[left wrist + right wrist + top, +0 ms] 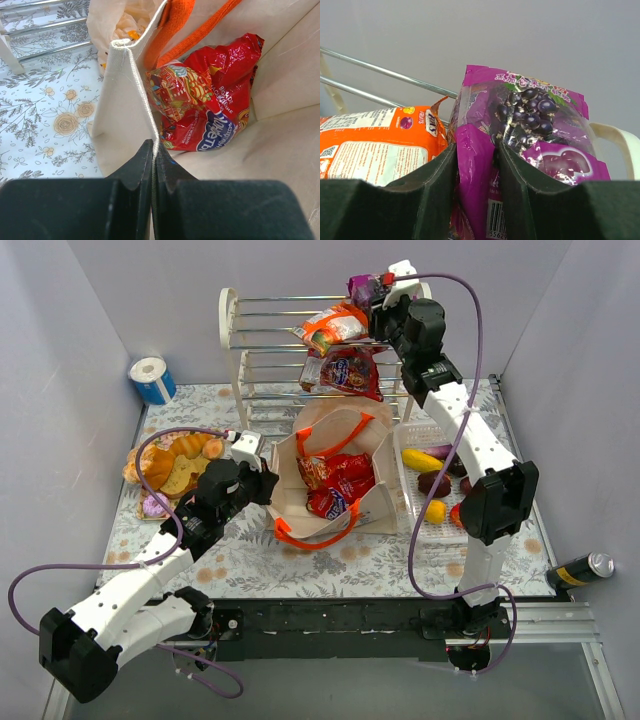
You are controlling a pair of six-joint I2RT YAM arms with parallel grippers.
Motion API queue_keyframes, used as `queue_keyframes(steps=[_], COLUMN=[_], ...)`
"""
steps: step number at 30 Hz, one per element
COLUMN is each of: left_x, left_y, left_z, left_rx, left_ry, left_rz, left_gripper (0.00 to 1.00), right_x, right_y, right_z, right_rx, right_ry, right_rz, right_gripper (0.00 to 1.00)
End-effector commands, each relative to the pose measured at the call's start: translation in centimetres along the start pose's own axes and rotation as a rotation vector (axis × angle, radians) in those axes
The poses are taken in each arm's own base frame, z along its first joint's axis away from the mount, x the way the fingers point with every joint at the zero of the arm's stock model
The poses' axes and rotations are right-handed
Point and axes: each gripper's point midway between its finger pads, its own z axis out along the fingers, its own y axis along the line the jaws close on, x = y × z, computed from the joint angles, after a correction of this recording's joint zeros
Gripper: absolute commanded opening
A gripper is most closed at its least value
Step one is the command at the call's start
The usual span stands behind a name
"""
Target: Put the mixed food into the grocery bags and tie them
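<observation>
Between the pressed-together fingers of the left gripper, the beige canvas tote is clamped by its stitched rim. Just beyond the fingertips, inside the tote, lie shiny red snack packets beside the orange handles. Farther off, at the top shelf of the wire rack, the right gripper is part open around a glossy purple packet printed with dark grapes. It stands upright between the fingers. An orange packet lies just beside them.
</observation>
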Motion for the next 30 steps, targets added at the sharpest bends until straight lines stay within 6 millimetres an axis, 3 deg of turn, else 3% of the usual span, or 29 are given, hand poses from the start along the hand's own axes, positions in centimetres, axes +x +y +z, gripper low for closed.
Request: queue_keyframes(steps=[1, 4, 8, 12, 16, 18, 19, 22, 26, 30], left_x=[1.3, 1.3, 1.4, 1.3, 1.4, 1.5, 1.4, 1.2, 0.9, 0.9], left_y=[0.5, 0.5, 0.5, 0.5, 0.5, 0.5, 0.5, 0.5, 0.4, 0.1], left_z=[-0.2, -0.2, -0.2, -0.2, -0.1, -0.2, -0.2, -0.3, -0.6, -0.5], left_rx=[-0.011, -0.011, -0.009, -0.011, -0.011, -0.011, -0.009, -0.01, -0.004, 0.009], left_ry=[0.035, 0.035, 0.039, 0.038, 0.038, 0.041, 0.04, 0.034, 0.019, 0.023], left_rz=[0.003, 0.001, 0.004, 0.003, 0.006, 0.006, 0.006, 0.008, 0.002, 0.002], left_gripper=[0.0, 0.0, 0.0, 0.0, 0.0, 0.0, 0.0, 0.0, 0.0, 0.0], right_x=[-3.2, -3.0, -2.6, -2.3, -1.6, -2.0, -1.4, -2.6, -6.0, -11.0], right_y=[-2.6, -3.2, -3.6, -4.4, -5.2, -5.3, -5.3, -5.0, -5.0, -4.6], right_z=[-1.0, -1.0, -1.1, -1.3, -1.2, -1.0, -0.8, -0.7, -1.0, -2.0], right_rx=[0.05, 0.027, -0.015, -0.025, 0.012, 0.015, 0.014, -0.006, -0.028, -0.074], right_ry=[-0.052, -0.052, -0.043, -0.038, -0.022, -0.023, -0.005, -0.027, -0.112, -0.247], right_rz=[0.104, 0.154, 0.243, 0.285, 0.272, 0.264, 0.262, 0.271, 0.305, 0.328], right_gripper=[0.45, 0.45, 0.54, 0.56, 0.44, 0.3, 0.16, 0.01, 0.01, 0.01])
